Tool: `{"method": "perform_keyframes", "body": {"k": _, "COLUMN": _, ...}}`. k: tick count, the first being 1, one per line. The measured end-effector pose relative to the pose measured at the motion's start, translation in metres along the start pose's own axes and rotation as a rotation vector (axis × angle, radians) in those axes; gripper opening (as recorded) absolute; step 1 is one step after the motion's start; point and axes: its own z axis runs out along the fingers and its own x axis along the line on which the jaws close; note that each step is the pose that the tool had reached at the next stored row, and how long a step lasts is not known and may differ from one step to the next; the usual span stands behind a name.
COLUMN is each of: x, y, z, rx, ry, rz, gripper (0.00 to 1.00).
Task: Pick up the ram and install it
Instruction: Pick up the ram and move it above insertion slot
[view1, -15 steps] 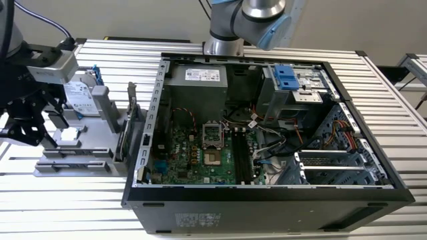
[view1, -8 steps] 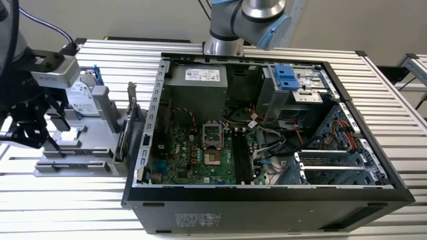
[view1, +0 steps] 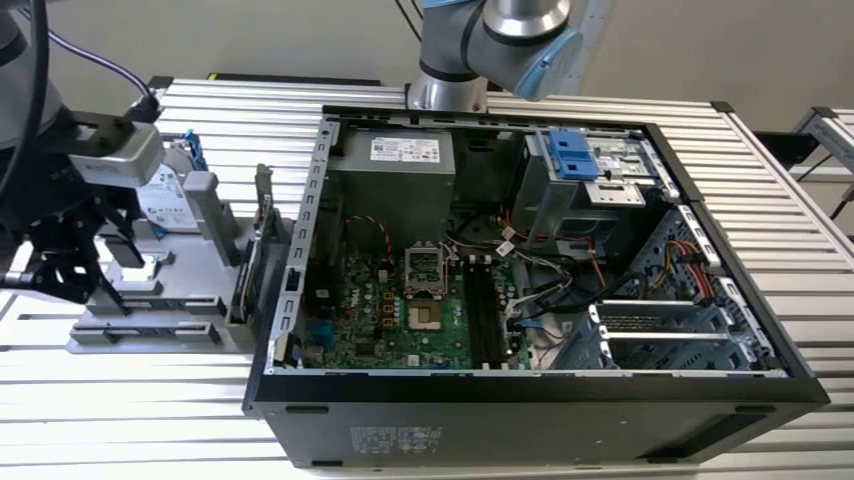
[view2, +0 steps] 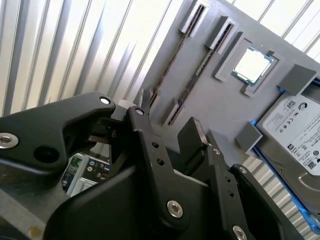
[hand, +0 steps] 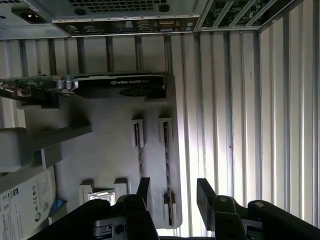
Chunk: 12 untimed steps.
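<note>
Black-linked gripper fills the foreground in both wrist views, its jaws released and spread apart with nothing clamped between them. It hangs over the grey moulded parts tray, above the near ends of that tray's two narrow slots.

Under everything lies the ribbed, silver-slatted metal bench, which carries the tray. Just beside the tray, on the exterior view's right, sits the large black open-sided computer case. A green motherboard lies flat in the case on the side nearest the tray.

On the tray, a long dark graphics card with a metal bracket stands on its edge along the side nearest the case. A silver hard drive in a blue frame rests at the tray's far side from the slots.

The ram, a long, narrow dark circuit-board stick, stands on edge in the tray slot nearest the tray's outer edge. It is seated in grey end brackets and untouched by the jaws. A second thin dark strip sits in the neighbouring slot. Which of the two the jaws line up with I cannot tell.

A small square silver processor chip sits in a tray pocket between the slots and the hard drive.
</note>
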Motion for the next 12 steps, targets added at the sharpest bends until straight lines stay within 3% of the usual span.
{"method": "perform_keyframes", "body": {"k": 12, "x": 0.0001, "y": -0.0017, "z": 0.0122, "rx": -0.0001, "ry": 0.0000, "rz": -0.006, "gripper": 1.00}}
